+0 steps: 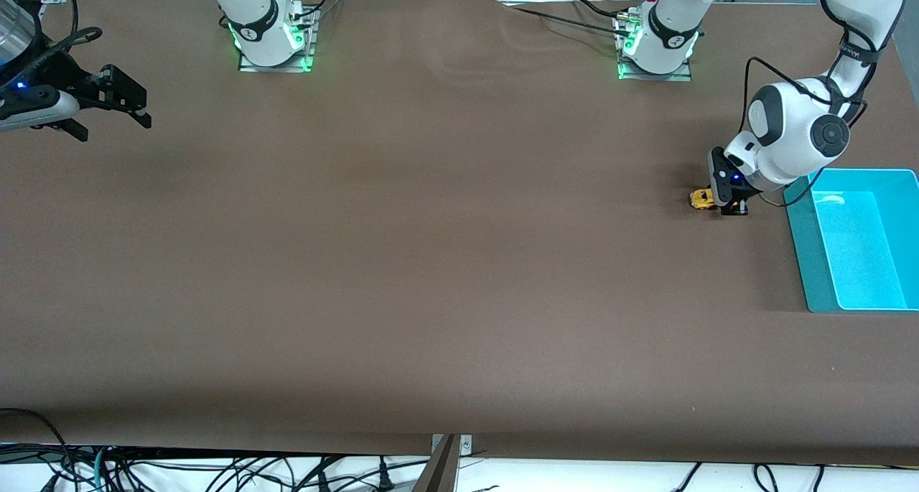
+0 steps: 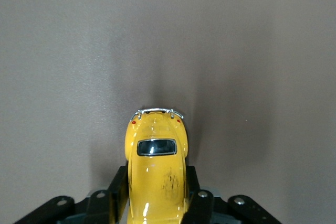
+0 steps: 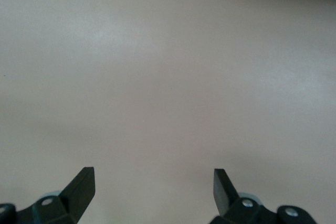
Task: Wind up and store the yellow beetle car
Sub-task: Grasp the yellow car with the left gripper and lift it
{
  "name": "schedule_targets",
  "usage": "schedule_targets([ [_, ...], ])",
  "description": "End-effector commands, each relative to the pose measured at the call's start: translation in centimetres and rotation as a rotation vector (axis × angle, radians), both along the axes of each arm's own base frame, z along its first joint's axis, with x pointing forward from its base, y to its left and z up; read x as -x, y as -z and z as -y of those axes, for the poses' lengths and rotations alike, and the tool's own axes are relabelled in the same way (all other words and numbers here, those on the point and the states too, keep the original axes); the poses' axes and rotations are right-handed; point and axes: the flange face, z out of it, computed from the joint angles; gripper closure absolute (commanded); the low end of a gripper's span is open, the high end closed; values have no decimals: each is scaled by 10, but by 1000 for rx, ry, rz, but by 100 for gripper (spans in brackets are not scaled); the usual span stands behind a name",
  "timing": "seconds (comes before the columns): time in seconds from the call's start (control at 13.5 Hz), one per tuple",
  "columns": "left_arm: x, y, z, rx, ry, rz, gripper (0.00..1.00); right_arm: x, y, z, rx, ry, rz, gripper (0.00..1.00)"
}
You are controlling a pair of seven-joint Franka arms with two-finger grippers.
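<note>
- Brown cloth-covered bench (image 1: 431, 262) carries a turquoise plastic bin (image 1: 804, 255) at the left arm's end.
- Left gripper (image 1: 725, 203), low beside that bin, is closing on the small glossy yellow beetle car (image 2: 156, 174), whose tail juts out past its fingertips.
- Right gripper (image 1: 118, 108) waits with fingers (image 3: 81, 184) spread, over the right arm's end of the bench.

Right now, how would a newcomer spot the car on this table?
Find the teal bin at the left arm's end of the table. Beside it, the left gripper is closing on the car. It is tiny, bright yellow, beetle-shaped, the only yellow thing there.
</note>
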Motion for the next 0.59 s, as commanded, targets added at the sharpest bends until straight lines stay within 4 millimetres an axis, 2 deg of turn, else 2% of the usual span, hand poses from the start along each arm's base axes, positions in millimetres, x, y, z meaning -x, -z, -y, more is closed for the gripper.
schedule_targets([
  [0.0, -9, -6, -1, 3, 28, 20, 87, 7, -2, 1, -13, 1, 3, 0],
  [0.07, -10, -9, -2, 5, 27, 8, 87, 7, -2, 1, -13, 1, 3, 0],
  [0.22, -20, -30, -5, 2, 27, -1, 87, 7, -3, 1, -13, 1, 6, 0],
  [0.52, -58, -78, -14, 7, 28, -41, 87, 7, -2, 1, -13, 1, 6, 0],
])
